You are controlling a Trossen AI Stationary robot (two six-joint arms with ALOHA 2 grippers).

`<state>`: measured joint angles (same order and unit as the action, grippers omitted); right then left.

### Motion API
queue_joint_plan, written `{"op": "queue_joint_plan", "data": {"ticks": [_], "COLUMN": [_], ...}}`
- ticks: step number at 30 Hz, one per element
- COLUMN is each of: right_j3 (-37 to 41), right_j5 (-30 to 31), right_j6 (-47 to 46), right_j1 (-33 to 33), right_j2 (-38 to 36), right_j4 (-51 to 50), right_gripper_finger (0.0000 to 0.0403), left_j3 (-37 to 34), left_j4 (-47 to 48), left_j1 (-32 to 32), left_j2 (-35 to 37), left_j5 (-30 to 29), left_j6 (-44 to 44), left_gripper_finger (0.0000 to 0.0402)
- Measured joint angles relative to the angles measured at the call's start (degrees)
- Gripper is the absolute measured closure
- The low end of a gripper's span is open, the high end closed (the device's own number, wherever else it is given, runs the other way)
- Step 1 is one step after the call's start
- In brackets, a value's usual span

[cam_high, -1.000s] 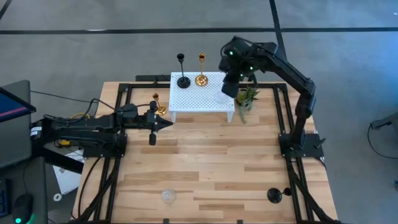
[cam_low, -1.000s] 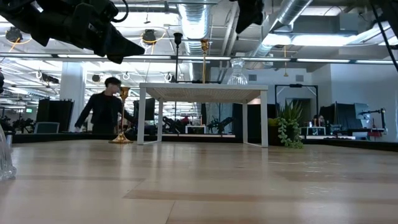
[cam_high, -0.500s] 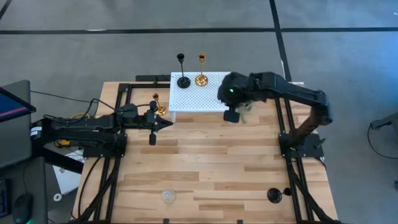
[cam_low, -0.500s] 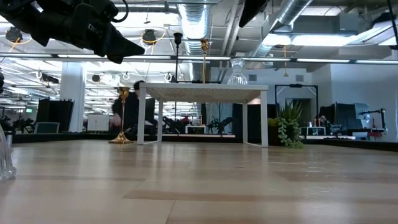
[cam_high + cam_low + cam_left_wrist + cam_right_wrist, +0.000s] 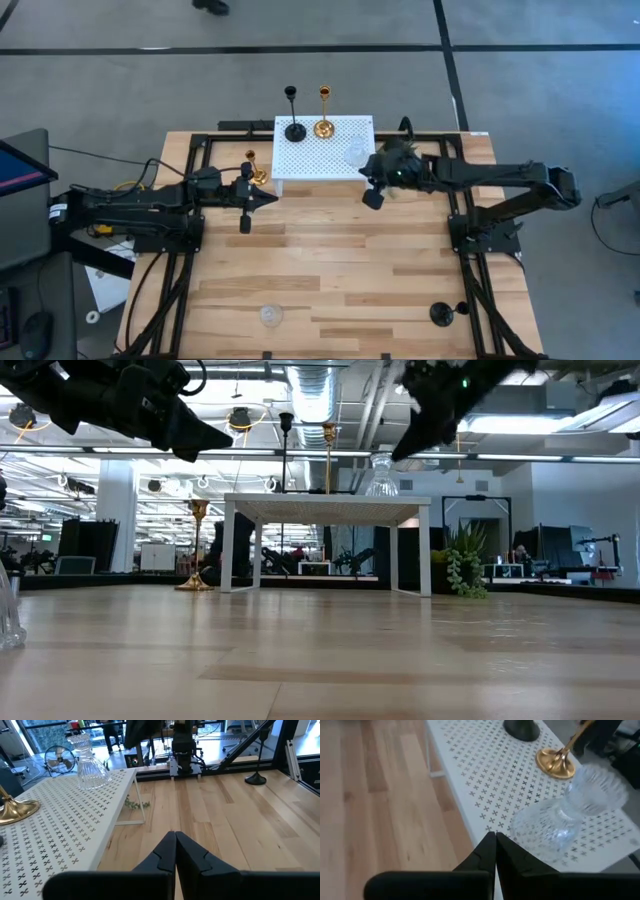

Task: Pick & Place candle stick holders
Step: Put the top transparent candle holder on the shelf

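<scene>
right gripper clenched empty, off the stand on its plant-side front corner. stand holds black, gold and glass holders. still loose: gold holder just beside the stand's other end, with the left gripper (closed, empty) nearest; stem upright. black and glass ones sit well away, near the table's front edge.

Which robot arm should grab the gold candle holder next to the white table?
Probably the left. The left gripper, fingers shut, sits close to the shiny gold candle stick holder beside the white perforated stand. The right gripper is across at the stand's other end.
</scene>
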<state>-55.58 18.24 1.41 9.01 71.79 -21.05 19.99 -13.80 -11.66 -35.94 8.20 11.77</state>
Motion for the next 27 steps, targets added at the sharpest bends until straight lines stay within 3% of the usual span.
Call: {"op": "queue_joint_plan", "data": {"ticks": [4,9,27], "right_j3": [7.6,11.37,11.76], "right_j5": [0.0,-0.02,-5.65], "right_j6": [-0.34,-1.3,0.64], "right_j1": [1.0,3.22,9.18], "right_j2": [-1.48,-1.19,2.89], "right_j4": [10.95,16.62,25.8], "right_gripper_finger": [0.0403,0.0403,0.0403], "left_j3": [0.0,0.0,-0.02], "left_j4": [-0.14,-0.26,-0.44], "left_j1": [0.01,0.02,0.01], "left_j2": [0.0,0.0,-0.04], "left_j5": [0.0,-0.01,-0.01], "left_j6": [0.0,0.0,0.0], "left_gripper_finger": [0.0394,0.0396,0.0395]}}
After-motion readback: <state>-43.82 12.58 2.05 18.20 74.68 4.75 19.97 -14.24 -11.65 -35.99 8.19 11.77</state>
